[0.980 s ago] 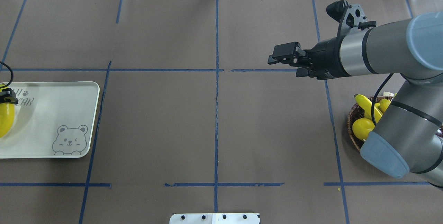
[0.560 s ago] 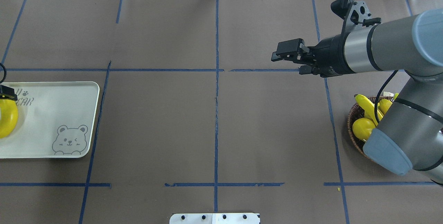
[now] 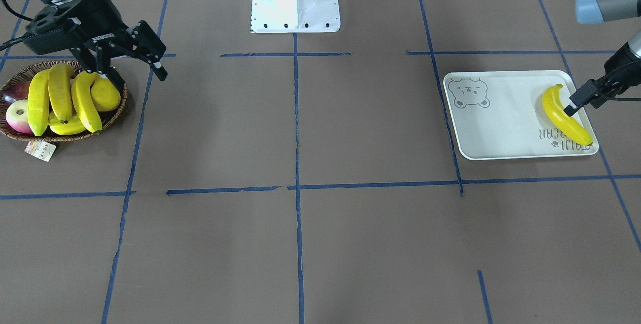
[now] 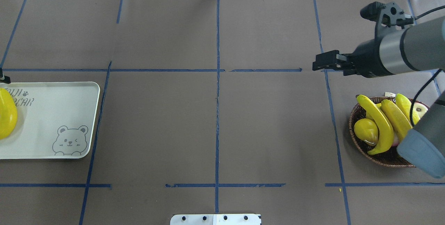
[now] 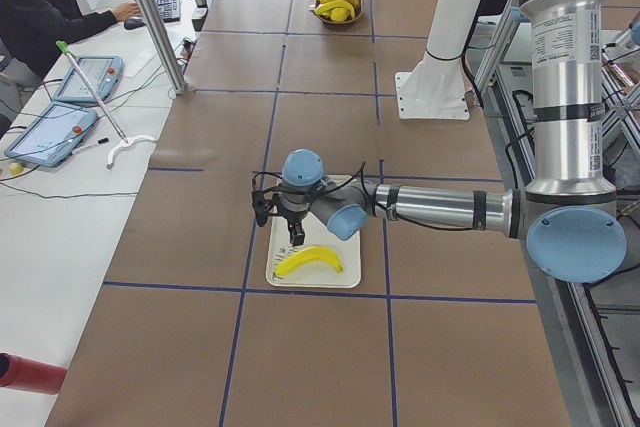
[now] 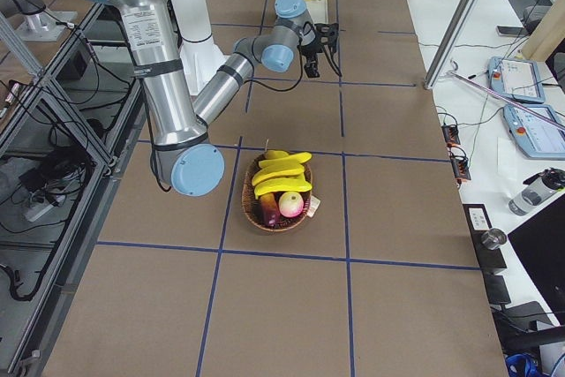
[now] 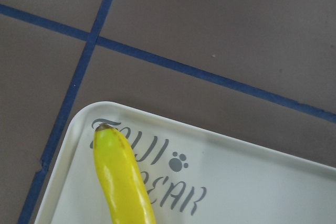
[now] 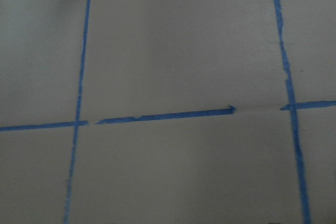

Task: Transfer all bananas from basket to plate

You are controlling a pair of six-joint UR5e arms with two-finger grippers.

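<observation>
Four bananas [image 3: 60, 91] lie in the wicker basket [image 3: 30, 137], which also shows in the overhead view [image 4: 354, 113]. One banana [image 3: 563, 113] lies on the off-white bear plate [image 3: 501, 118], over its lettering, as the left wrist view [image 7: 121, 177] shows. My left gripper [image 3: 576, 106] is open and empty just beside and above that banana. My right gripper [image 3: 132, 71] is open and empty, hanging by the basket's edge towards the table's middle. In the overhead view it [image 4: 318, 65] is beyond the basket.
The basket also holds a yellow pear [image 4: 365, 130], a pale red apple [image 3: 17, 116] and a dark red fruit [image 3: 12, 91]. A paper tag [image 3: 40, 150] hangs off its rim. Blue tape lines cross the brown table. An operator sits by the far edge [image 5: 40, 7].
My right arm has swung back to the right, uncovering the basket. My left gripper has let go of the banana on the plate and drawn back off the overhead view's left edge.
</observation>
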